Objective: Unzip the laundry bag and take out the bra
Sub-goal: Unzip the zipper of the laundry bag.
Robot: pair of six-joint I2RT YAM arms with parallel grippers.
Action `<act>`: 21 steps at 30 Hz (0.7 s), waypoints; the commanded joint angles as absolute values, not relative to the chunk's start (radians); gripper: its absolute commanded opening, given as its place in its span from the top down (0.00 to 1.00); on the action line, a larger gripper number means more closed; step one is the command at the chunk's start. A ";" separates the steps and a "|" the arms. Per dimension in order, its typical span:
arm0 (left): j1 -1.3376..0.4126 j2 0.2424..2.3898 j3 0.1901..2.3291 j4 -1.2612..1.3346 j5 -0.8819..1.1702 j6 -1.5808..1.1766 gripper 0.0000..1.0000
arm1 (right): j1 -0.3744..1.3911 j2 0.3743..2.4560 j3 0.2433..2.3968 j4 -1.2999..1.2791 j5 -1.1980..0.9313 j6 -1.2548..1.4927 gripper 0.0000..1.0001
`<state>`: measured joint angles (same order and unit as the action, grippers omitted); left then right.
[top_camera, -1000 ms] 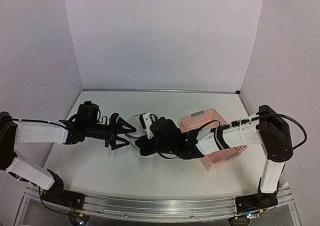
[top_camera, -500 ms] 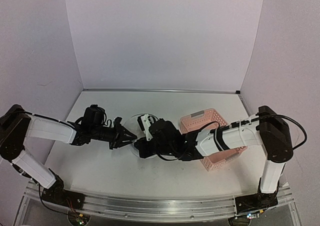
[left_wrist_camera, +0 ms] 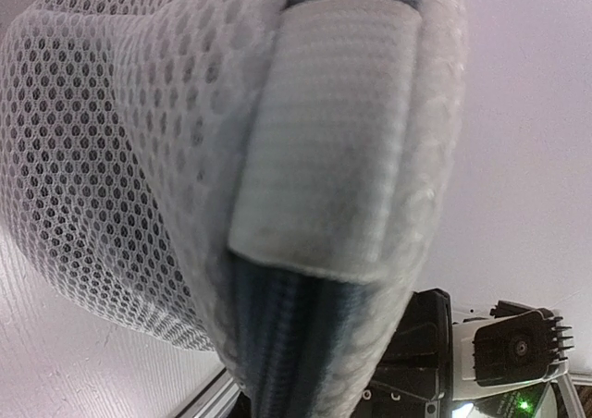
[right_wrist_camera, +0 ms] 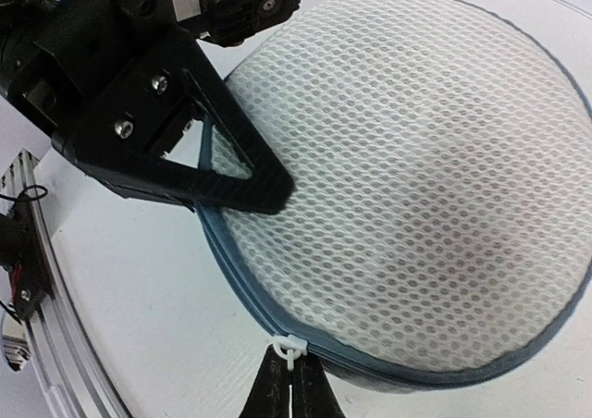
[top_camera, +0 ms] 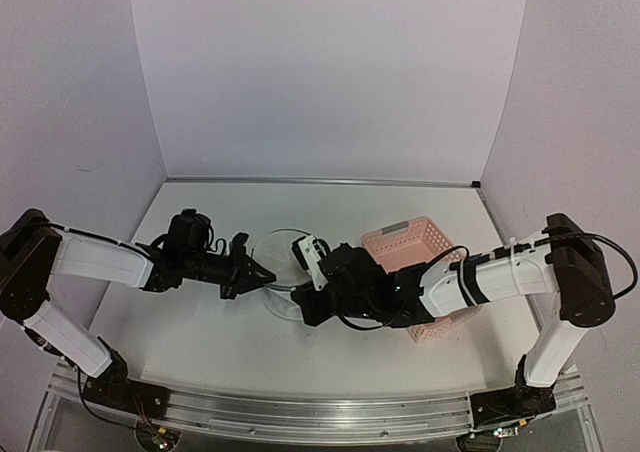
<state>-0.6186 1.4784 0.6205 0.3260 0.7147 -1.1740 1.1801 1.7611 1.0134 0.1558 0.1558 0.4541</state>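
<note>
Fingers of the right gripper (right_wrist_camera: 287, 376), drawn back rightward since a moment ago, pinch the zipper pull (right_wrist_camera: 288, 348); the laundry bag (right_wrist_camera: 416, 178) lies just ahead, its far rim clamped by the left gripper (top_camera: 258, 272).

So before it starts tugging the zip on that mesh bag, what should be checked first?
1. Is the left gripper clamped on the laundry bag? Ok, it pinches the bag's left edge.
2. Is the right gripper on the zipper pull? Ok, its fingers are closed on the white tab.
3. Is the zipper open? Not ok, it is shut along all the rim in view.
4. Is the bra inside? Cannot tell, the mesh shows only a faint shadow.
5. Is the pink basket out of the way? Ok, it stands apart, to the right.
</note>
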 commanded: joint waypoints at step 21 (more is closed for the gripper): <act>-0.614 1.475 0.754 0.143 0.829 -0.920 1.00 | 0.990 1.565 0.883 0.017 0.294 0.216 1.00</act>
<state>-0.6193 1.4784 0.6704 0.2550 0.7937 -1.0344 1.0298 1.6264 0.8978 0.0261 0.2764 0.2455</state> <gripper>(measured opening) 0.036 0.010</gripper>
